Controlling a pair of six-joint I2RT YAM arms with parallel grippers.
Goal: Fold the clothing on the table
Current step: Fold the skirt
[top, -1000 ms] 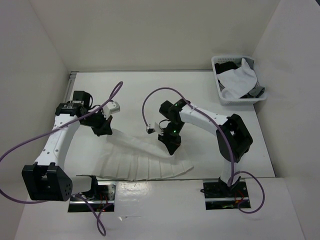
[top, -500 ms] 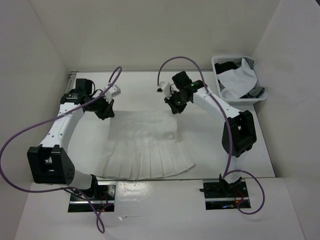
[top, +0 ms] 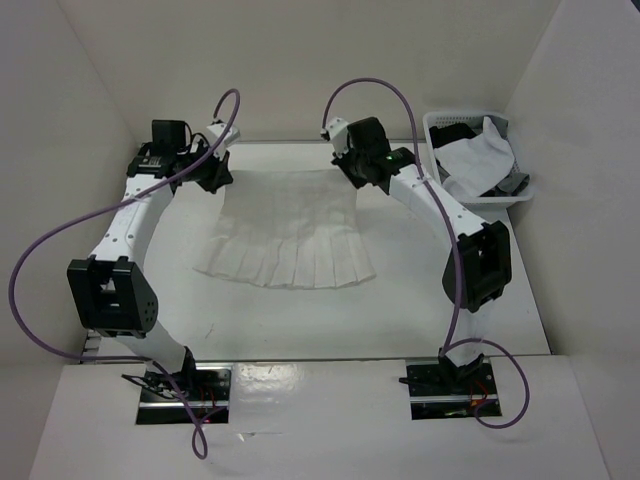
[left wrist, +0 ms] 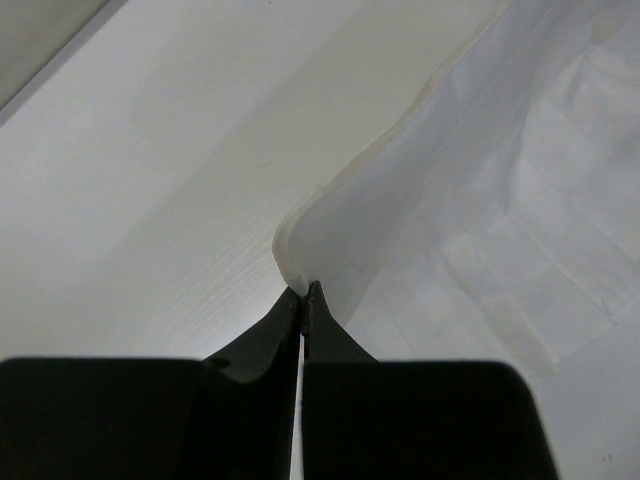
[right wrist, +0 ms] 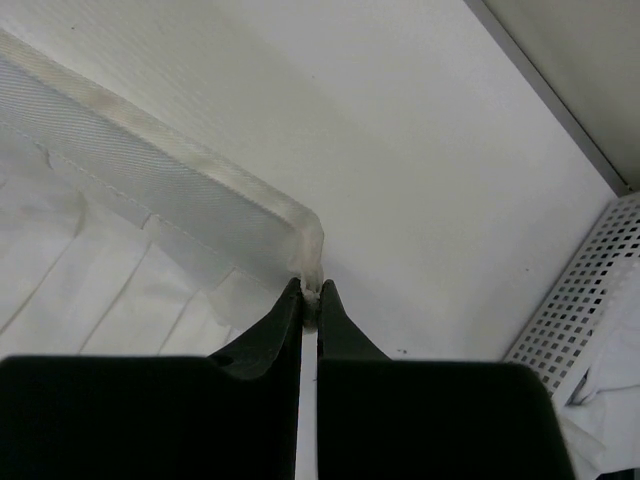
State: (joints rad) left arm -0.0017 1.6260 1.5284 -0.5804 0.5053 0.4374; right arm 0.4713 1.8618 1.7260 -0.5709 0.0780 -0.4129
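Observation:
The clothing [top: 290,235], a white pleated skirt, lies partly on the table [top: 430,300], its waistband held up at the far side and its fanned hem toward the arms. My left gripper [top: 222,180] is shut on the waistband's left corner [left wrist: 290,262]; its fingertips [left wrist: 304,296] pinch the thin cloth. At the right corner of the waistband [right wrist: 312,245], my right gripper [top: 354,176] is likewise shut on the fabric, which shows between its fingertips [right wrist: 310,290]. Both arms reach far back, holding the waistband stretched between them.
A white slotted basket [top: 437,180] with white and dark garments stands at the back right, its perforated wall [right wrist: 585,300] close to my right gripper. White walls enclose the table on three sides. A metal rail [top: 140,160] runs along the far left edge.
Both grippers have carried the skirt's waistband from the table's middle to the far side. The skirt has been drawn out, and its hem has slid away from the near edge.

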